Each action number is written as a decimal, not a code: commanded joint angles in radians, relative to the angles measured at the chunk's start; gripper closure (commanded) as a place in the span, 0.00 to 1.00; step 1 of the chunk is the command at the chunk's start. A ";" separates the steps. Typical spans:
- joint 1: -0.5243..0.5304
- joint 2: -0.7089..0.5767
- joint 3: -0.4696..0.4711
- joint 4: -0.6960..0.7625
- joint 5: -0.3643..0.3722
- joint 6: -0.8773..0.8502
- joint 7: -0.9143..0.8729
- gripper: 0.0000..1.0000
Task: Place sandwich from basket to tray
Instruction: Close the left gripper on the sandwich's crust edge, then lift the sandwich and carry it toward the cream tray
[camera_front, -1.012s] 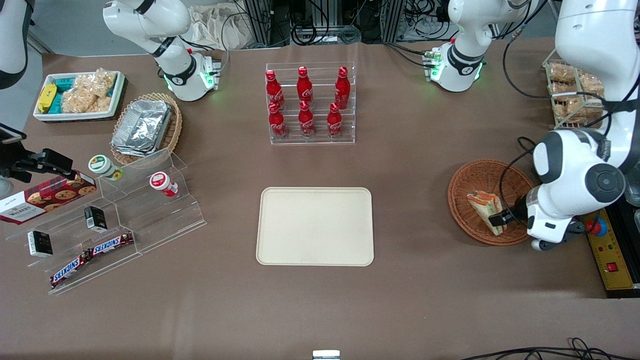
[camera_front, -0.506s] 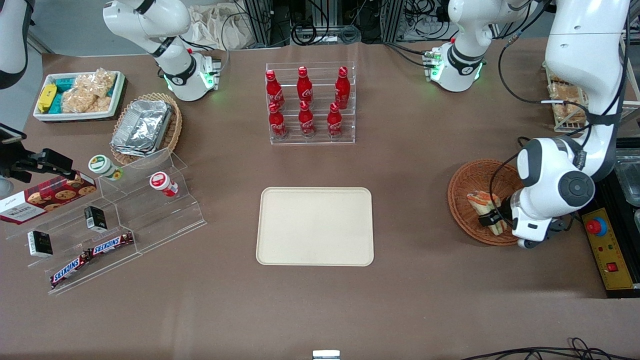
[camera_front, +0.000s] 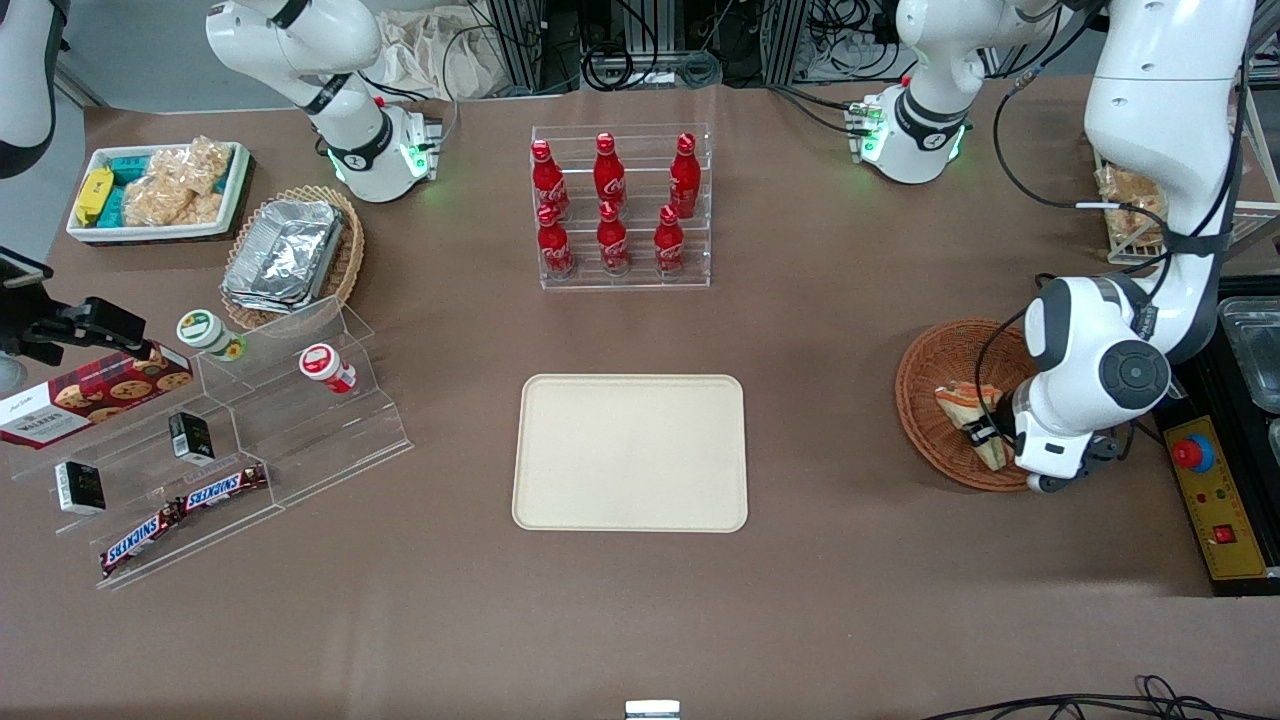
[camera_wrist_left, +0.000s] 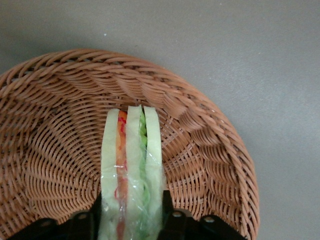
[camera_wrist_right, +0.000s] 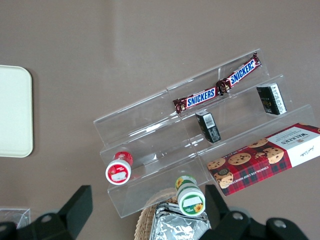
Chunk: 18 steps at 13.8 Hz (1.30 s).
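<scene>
The sandwich (camera_front: 962, 402), a wedge of pale bread with orange and green layers in clear wrap, stands on edge inside the reddish-brown wicker basket (camera_front: 930, 360) toward the working arm's end of the table. My left gripper (camera_front: 985, 436) reaches down into the basket and is shut on the sandwich. In the left wrist view the sandwich (camera_wrist_left: 132, 165) runs out from the gripper (camera_wrist_left: 131, 222), a black finger (camera_wrist_left: 169, 220) pressed against each bread face, over the basket's weave (camera_wrist_left: 210, 140). The cream tray (camera_front: 630, 452) lies bare at the table's middle, apart from the basket.
An acrylic rack of red cola bottles (camera_front: 620, 205) stands farther from the camera than the tray. A clear stepped shelf (camera_front: 240, 440) with snacks, a tan basket of foil containers (camera_front: 290, 255) and a white snack bin (camera_front: 160, 190) sit toward the parked arm's end. A yellow control box (camera_front: 1215, 500) lies beside the basket.
The left arm's wrist has shifted farther over the basket toward the tray, covering more of the sandwich. The sandwich now shows narrower, set on edge between the fingers.
</scene>
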 joint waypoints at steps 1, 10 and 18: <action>-0.009 -0.036 -0.008 0.038 0.021 -0.095 -0.016 1.00; -0.021 -0.093 -0.076 0.616 -0.095 -0.758 0.108 1.00; -0.228 0.066 -0.258 0.601 -0.057 -0.561 0.215 1.00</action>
